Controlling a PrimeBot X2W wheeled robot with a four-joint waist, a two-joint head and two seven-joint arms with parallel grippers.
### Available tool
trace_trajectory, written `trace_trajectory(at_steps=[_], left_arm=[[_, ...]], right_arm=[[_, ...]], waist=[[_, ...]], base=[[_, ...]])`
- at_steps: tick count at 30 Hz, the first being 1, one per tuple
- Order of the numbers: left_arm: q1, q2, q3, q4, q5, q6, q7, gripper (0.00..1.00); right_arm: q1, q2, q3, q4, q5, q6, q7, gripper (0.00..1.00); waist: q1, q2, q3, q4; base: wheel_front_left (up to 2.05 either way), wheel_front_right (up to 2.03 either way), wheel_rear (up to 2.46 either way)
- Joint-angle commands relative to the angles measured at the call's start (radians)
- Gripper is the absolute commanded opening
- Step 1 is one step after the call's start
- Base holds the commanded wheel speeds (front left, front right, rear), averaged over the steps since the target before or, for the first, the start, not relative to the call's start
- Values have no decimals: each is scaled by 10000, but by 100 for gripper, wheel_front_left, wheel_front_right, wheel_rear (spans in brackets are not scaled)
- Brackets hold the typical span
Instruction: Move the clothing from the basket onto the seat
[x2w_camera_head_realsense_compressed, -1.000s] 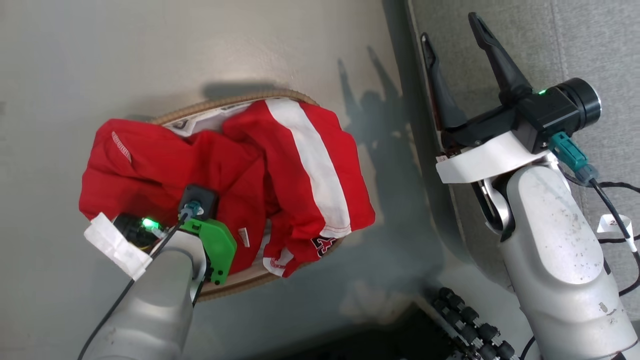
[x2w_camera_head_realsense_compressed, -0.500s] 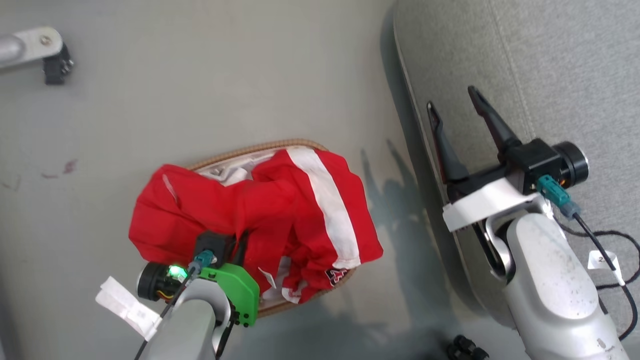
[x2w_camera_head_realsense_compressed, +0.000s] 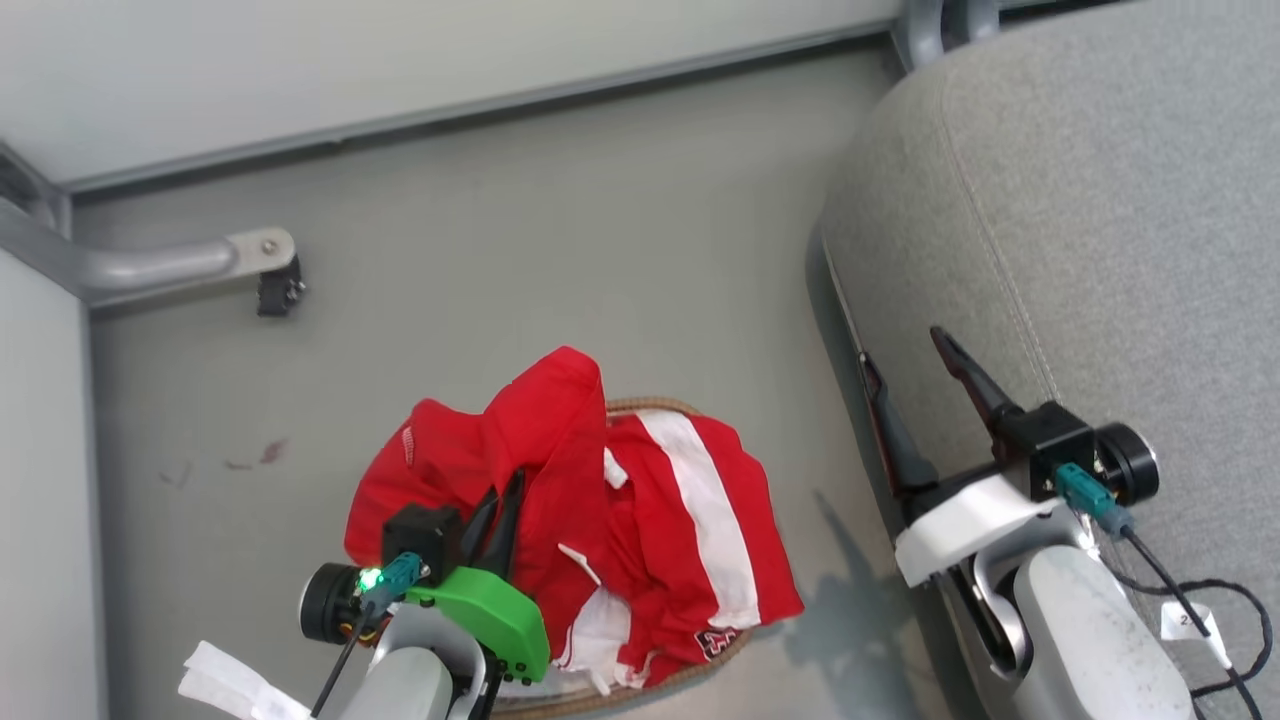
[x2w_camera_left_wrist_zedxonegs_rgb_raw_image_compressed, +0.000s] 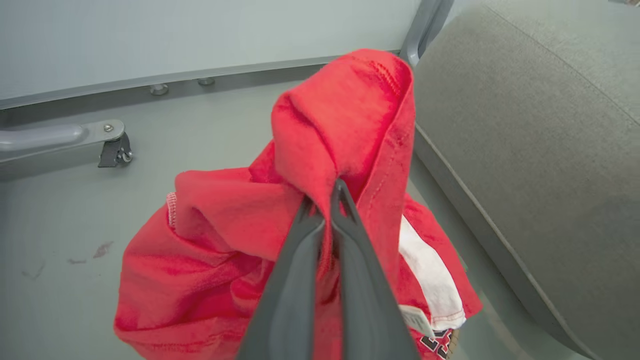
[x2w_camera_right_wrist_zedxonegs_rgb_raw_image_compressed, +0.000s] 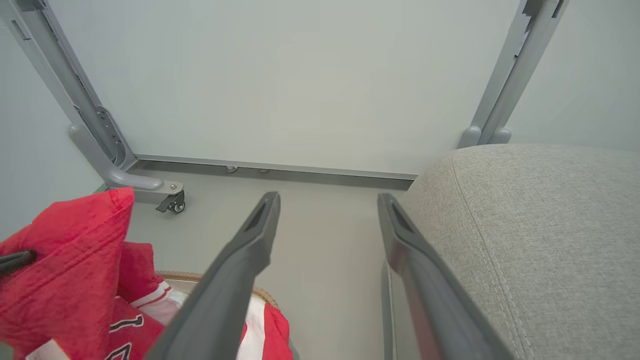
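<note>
While the left gripper (x2w_camera_head_realsense_compressed: 510, 490) pinches a fold of the red clothing (x2w_camera_head_realsense_compressed: 640, 520) above the basket (x2w_camera_head_realsense_compressed: 650, 405), the head view shows most of the cloth lying in and over the basket. The striped piece hangs across the rim on the side toward the seat (x2w_camera_head_realsense_compressed: 1100, 200). The seat stands just beside the basket. The right gripper (x2w_camera_head_realsense_compressed: 902, 350) hovers at the seat's edge near the basket, its fingers spread apart with nothing between them.

Seen from the left wrist, the two fingers are pressed together on a ridge of cloth, and the rest hangs down toward the basket. I judge this grip to be narrow. The lift should therefore be slow and high enough that the hanging part clears the rim before the arm goes sideways to the seat. Whether one garment or both are caught, I cannot tell.

Seen from the right wrist, the empty gripper points past the basket toward the wall. It could support the hanging cloth if this drags.
</note>
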Motion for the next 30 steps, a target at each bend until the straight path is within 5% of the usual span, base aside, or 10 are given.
trace_trajectory(at_steps=[1, 20, 30], left_arm=[[198, 16, 66, -209, -84, 37, -10, 0], [-83, 17, 438, -3471, -732, -136, -9, 0], [-229, 25, -241, -4119, -1134, -12, -9, 0]], right_arm=[[221, -13, 17, 56, 55, -10, -17, 100], [1523, -114, 738, 497, 256, -10, -17, 100], [1353, -725, 3444, 655, 1334, -10, -19, 100]], waist=[[1, 0, -1058, 537], [1, 0, -2557, 799], [1, 0, -2724, 1034]], base=[[0, 0, 0], [0, 0, 0], [0, 0, 0]])
